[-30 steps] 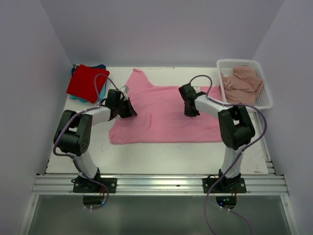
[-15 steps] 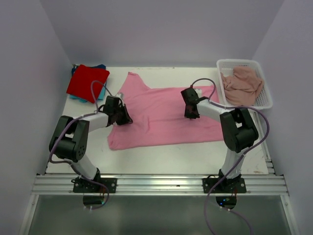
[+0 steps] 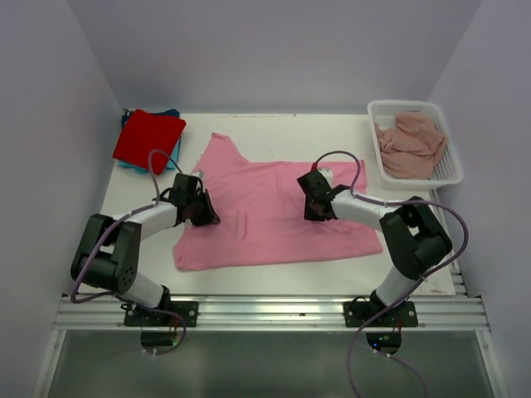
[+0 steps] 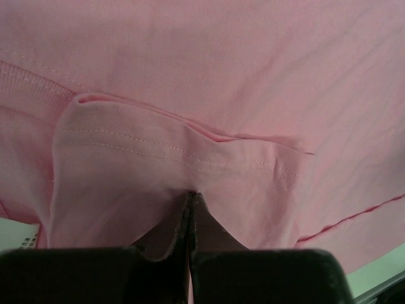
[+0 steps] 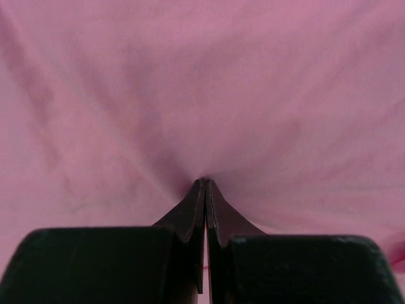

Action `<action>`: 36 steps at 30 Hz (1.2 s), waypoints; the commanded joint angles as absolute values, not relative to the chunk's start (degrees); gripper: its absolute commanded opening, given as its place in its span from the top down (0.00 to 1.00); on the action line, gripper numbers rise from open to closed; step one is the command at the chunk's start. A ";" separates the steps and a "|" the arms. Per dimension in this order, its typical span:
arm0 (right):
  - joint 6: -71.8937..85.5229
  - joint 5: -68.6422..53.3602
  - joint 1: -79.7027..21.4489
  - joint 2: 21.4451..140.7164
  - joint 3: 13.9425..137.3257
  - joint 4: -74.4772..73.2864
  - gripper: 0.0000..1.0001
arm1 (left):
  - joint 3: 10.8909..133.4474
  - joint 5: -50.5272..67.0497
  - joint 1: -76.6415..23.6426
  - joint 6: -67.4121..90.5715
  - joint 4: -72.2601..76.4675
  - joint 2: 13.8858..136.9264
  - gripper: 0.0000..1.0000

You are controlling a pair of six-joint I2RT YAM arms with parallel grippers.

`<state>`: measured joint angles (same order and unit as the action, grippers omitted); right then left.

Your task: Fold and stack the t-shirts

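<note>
Pink cloth covers most of the middle of the table (image 3: 274, 274): the bright pink t-shirt (image 3: 265, 211) lies spread out and mostly flat. One corner reaches towards the far left, and its near edge runs roughly parallel with the near edge of the table.

The left gripper (image 3: 206, 214) sits low on the left side of this shirt. In the left wrist view its jaws are pressed together on a pinch of the pink fabric (image 4: 190, 95). The left gripper (image 4: 191, 201) holds a doubled-over flap with a stitched hem, and the cloth gathers into the closed tips.

The right gripper (image 3: 314, 211) is down on the right half of the same shirt. In the right wrist view the right gripper (image 5: 204, 189) has its jaws closed tight on the cloth (image 5: 202, 82), which puckers into creases that fan out from the tips.

At the far left corner of the table lies a folded red t-shirt (image 3: 148, 139). It rests on top of a teal-blue t-shirt (image 3: 172, 113), of which only the edges show. At the far right stands a white mesh basket (image 3: 448, 172) with a crumpled dusty-pink t-shirt (image 3: 411, 143) inside it, well apart from both grippers.
</note>
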<state>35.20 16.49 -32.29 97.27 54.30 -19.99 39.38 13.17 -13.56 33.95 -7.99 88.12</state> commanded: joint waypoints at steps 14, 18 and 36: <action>32.96 17.40 -35.07 92.73 63.36 -33.74 0.80 | 62.29 -2.28 -12.57 24.35 -15.47 80.57 0.13; 31.99 17.23 -35.07 89.23 65.48 -35.77 0.53 | 78.63 -0.98 -8.53 21.63 -16.95 98.72 0.14; 30.76 17.31 -35.07 63.90 61.44 -42.71 0.54 | 101.69 14.24 -1.06 20.04 -11.78 128.58 0.42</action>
